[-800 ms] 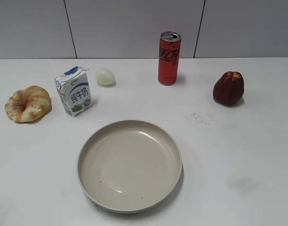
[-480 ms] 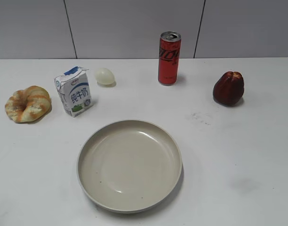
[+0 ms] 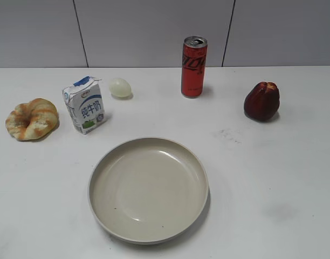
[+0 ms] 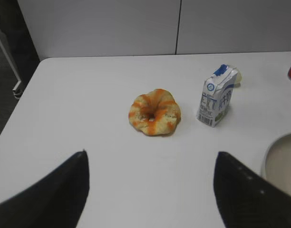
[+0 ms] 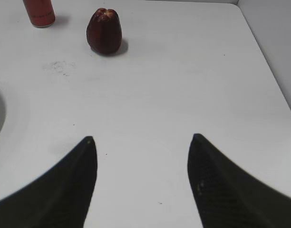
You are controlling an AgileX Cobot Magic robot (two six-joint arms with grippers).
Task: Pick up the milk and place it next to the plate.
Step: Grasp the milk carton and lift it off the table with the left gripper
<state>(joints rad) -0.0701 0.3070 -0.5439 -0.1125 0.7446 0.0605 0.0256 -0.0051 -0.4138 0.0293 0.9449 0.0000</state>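
Judging the milk carton (image 3: 84, 105), upright on the tabletop (image 3: 273, 178) between bread ring (image 3: 31, 118) and egg (image 3: 120, 87), behind-left of the plate (image 3: 149, 189), as light, crushable, slick-sided: flat side walls mid-height likely best; left fingers (image 4: 45, 190) and right fingers (image 5: 55, 185) spread, empty.

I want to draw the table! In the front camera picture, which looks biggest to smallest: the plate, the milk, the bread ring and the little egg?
1. The plate, by far.
2. The milk and the bread ring look about alike: milk taller, bread wider, so I won't rank them.
3. The egg, smallest, though it sits farther back.
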